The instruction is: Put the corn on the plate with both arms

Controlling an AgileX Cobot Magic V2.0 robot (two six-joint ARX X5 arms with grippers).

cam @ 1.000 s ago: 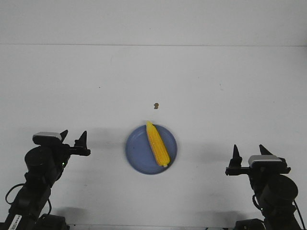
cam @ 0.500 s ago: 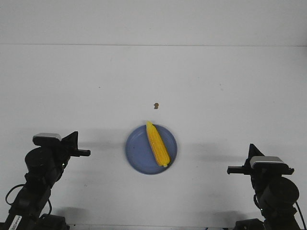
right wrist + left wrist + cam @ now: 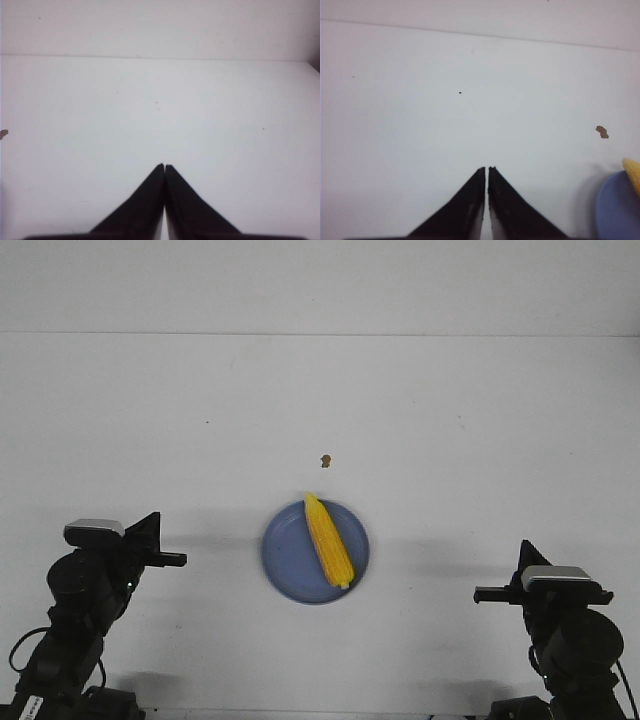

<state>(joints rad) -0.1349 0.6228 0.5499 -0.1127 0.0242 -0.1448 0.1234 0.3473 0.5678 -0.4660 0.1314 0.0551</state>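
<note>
White desk (image 3: 450,420), plain pale wall behind. You'll find the plate (image 3: 287,562) near the front centre, with the corn (image 3: 328,540) lying on it, pointed tip at 11 o'clock just past the rim, blunt end at 5 o'clock. A brown speck (image 3: 325,460) sits on the desk at 12 o'clock from the plate, apart from it. Your left gripper (image 3: 172,559) is at the plate's 9 o'clock and your right gripper (image 3: 488,592) at its 3 o'clock, both well apart from it, fingers pressed together on nothing. Judgement: placement looks done; arms parked clear so the corn stays undisturbed.
</note>
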